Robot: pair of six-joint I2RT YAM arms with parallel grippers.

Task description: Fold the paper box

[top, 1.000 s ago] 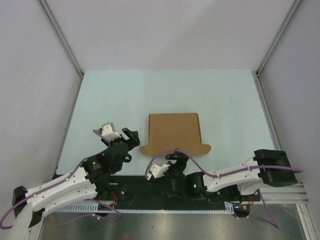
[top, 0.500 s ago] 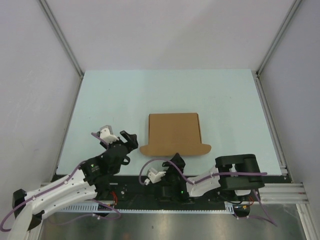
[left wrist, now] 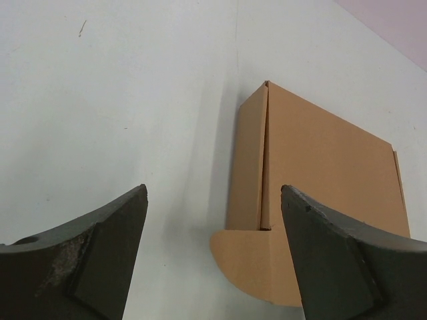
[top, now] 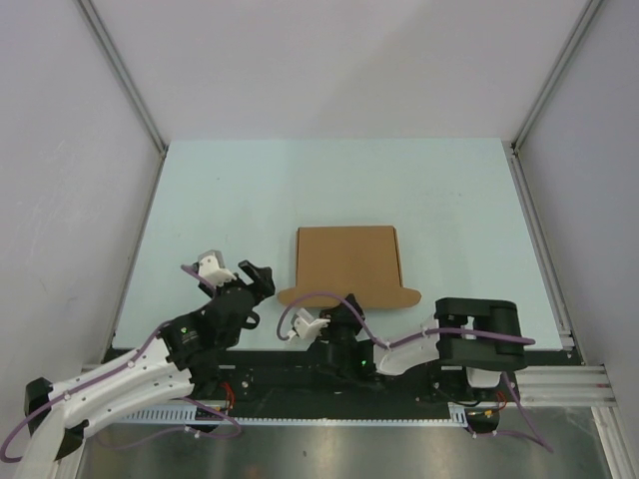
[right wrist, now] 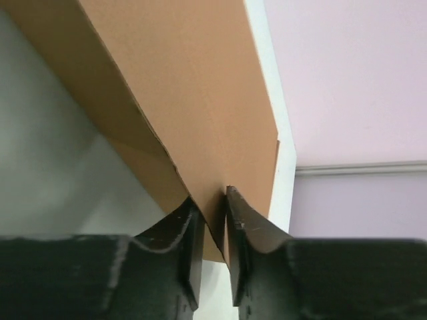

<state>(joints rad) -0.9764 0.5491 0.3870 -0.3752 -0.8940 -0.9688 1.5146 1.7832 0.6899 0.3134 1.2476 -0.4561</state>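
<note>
One flat brown cardboard paper box [top: 348,261] is counted, and one pale blue-green table top [top: 250,190]. Two white-and-black jointed robot arms are counted, the left arm [top: 120,374] and the right arm [top: 409,349]. Two black two-finger grippers are counted, the left gripper [top: 235,269] and the right gripper [right wrist: 210,198].

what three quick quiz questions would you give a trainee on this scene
1. True or false: the left gripper holds the box.
2. The right gripper is: A) open above the box, B) shut on the box's near edge, C) out of view.
3. Fill in: the left gripper's jaws stand ____.

Key: 1 false, it hangs beside the box, apart from it. 2 B. 3 open.
</note>
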